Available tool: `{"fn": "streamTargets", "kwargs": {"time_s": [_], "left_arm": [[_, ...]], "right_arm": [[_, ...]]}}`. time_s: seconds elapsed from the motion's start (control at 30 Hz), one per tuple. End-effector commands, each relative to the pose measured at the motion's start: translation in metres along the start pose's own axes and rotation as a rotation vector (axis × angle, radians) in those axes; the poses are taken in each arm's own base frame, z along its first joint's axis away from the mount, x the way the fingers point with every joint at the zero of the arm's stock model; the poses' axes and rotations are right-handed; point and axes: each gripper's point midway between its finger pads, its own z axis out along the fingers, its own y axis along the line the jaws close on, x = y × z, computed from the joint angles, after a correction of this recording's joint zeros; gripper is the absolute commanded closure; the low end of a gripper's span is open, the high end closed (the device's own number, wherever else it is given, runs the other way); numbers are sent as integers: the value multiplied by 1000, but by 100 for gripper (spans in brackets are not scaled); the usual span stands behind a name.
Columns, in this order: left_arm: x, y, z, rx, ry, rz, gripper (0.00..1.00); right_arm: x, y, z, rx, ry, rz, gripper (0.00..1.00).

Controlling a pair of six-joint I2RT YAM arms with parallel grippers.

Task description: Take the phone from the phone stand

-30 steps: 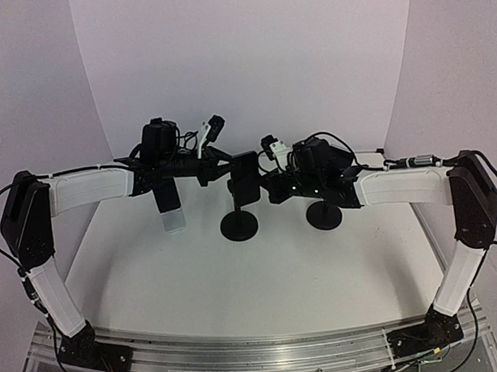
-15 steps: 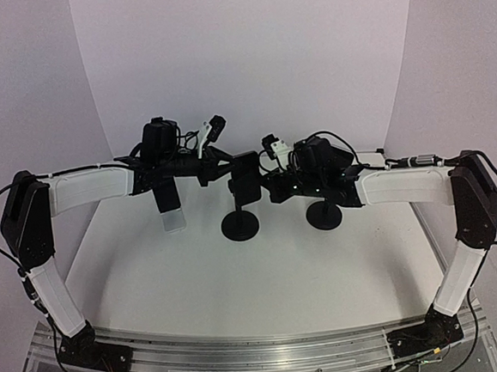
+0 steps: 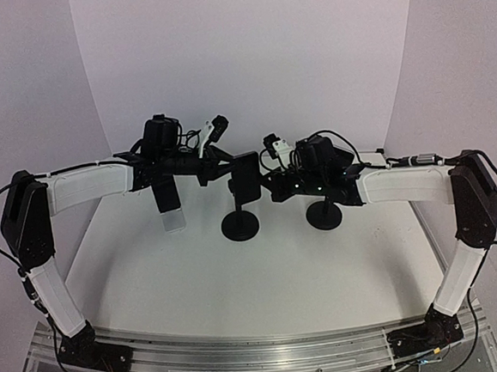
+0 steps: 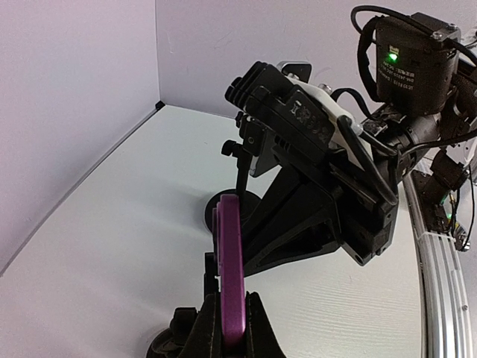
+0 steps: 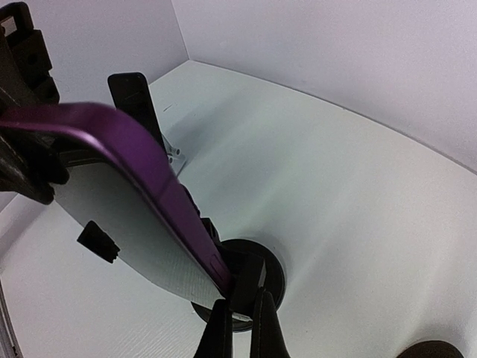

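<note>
Overhead, the phone [image 3: 246, 176] is a small dark slab lost in black clutter. At the left wrist, its purple edge drops out of frame inside the left gripper [image 4: 229, 337]. At the right wrist, its near end smears, the phone stand [image 5: 274, 274] sits half covered, and a dark shape [image 5: 440, 349] is clipped at the corner.

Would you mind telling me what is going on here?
Both arms meet at the stand. The left gripper has its jaws shut on the edge of the purple phone, which is upright above the stand. The right gripper is shut low by the phone's bottom end; whether it pinches anything is unclear. Whether the phone is free of the stand cannot be told.
</note>
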Motion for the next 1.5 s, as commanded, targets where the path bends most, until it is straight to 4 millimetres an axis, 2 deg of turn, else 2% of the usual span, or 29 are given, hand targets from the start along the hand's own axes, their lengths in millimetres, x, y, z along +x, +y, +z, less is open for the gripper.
{"fn": "streamTargets", "kwargs": {"time_s": [0.0,0.77,1.17,1.47], "left_arm": [[-4,0,-18,22,33,-28,100],[3,0,-21,24,97,-76,100],[-2,1,-24,-38,115,-195,100],[10,0,-26,-44,179,-176,100]], "right_arm": [[-3,-118,-29,396,10,93,100],[-11,-144,-36,501,-14,133,100],[-10,-133,-29,490,-13,137,100],[-2,-138,-25,513,-2,149,100]]}}
